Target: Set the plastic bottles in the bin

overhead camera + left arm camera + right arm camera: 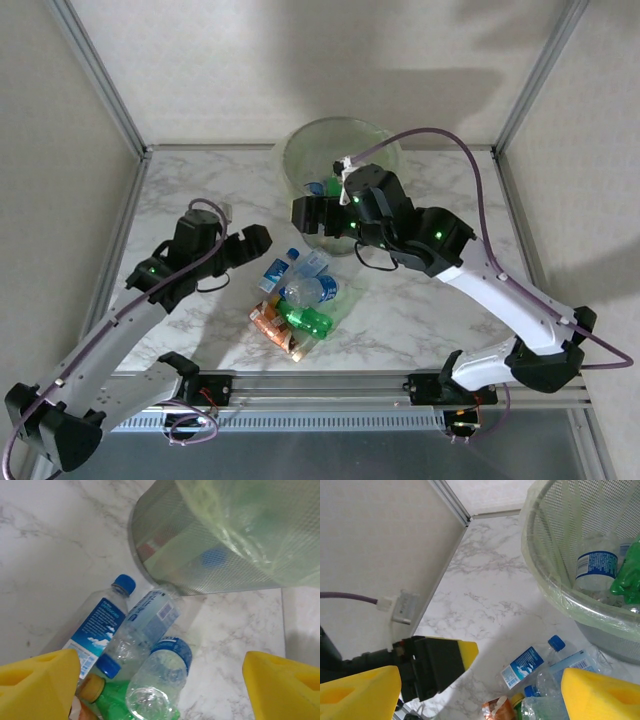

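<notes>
Several plastic bottles [302, 297] lie in a heap on the marble table in front of the bin [287, 158], clear ones with blue labels, a green one and an orange-labelled one. My left gripper [252, 243] hovers open just left of the heap. In the left wrist view its yellow pads [36, 686] stand wide apart above a clear blue-labelled bottle [161, 679], with nothing gripped. My right gripper [308, 214] is open at the bin's near wall, above the heap. More bottles [594, 568] lie inside the bag-lined bin [546, 588].
Metal frame posts stand at the table's back corners, and a rail runs along the near edge. In the right wrist view the left gripper's finger [441, 663] is close at the lower left. Bare marble lies left and right of the heap.
</notes>
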You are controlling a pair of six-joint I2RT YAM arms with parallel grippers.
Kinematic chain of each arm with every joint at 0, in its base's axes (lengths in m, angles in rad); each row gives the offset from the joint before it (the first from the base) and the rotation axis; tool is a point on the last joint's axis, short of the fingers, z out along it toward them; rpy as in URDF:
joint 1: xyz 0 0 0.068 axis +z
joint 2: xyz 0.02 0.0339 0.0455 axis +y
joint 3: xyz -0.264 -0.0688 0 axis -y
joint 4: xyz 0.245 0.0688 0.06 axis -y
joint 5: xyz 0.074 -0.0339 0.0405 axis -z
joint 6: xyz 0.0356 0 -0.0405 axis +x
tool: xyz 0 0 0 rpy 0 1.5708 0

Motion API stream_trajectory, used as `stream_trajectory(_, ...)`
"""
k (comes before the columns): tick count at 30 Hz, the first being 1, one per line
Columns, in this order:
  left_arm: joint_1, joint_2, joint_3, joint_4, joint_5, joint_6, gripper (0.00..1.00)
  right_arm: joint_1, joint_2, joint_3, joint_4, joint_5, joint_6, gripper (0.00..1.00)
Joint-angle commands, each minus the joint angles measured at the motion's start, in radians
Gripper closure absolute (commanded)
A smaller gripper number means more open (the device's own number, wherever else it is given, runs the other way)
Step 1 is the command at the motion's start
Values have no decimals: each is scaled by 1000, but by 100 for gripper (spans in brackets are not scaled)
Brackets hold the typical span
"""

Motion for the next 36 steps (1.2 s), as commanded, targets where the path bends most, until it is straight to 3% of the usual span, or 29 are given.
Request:
stream_trajectory(1,-8,-3,-31,0,-68,6,17,25,27,61,-15,22,-2,17)
stream_trajectory(6,-8,71,-41,-36,-90,79,19,40,15,0,31,37,13,16)
stream_trajectory(14,-8,187,-101,14,-96,188,10,42,11,-3,29,42,17,16)
stream_trajectory(25,-14,403,-62,82,-77,272,3,43,-34,-38,21,53,58,16)
stream_trajectory(31,-21,470,-18,72,-102,315,2,45,-68,-69,16,66,83,16)
stream_trajectory(36,-26,510,-11,105,-54,309,1,44,-74,-68,11,71,93,16)
